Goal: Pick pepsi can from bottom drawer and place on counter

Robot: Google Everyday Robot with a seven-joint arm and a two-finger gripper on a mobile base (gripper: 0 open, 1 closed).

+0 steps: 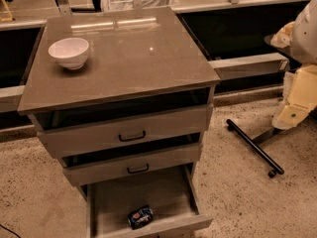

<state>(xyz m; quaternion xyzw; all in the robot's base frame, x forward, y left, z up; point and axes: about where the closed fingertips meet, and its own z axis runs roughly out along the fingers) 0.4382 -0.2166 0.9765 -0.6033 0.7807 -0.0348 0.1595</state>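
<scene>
A speckled beige floor point(34, 192) runs under everything, with a pale ledge point(247, 63) and dark panels behind; a grey cabinet point(163, 125) stands in the middle, and all places here are taken from it. On the cabinet's glossy grey-brown worktop point(129, 58), toward the left rear corner, sits a white bowl point(69, 52), upright; the other parts of the slab shine with reflected light. Below the slab, the top drawer point(79, 138) and the middle drawer point(99, 170) are each pulled out a little, each with a black handle at the middle of its front. The bottom drawer point(163, 192) is pulled out furthest, its plain grey base in view; the pepsi can point(140, 216) lies on its side there, about mid-width and close to the drawer's front wall, touching nothing else. To the right of the cabinet a black bar point(253, 148) lies across the floor. Further right, at the frame's edge and well apart from the cabinet, hangs the robot's cream hand point(296, 105), holding nothing that can be seen; whether it is wide or narrow cannot be told.
</scene>
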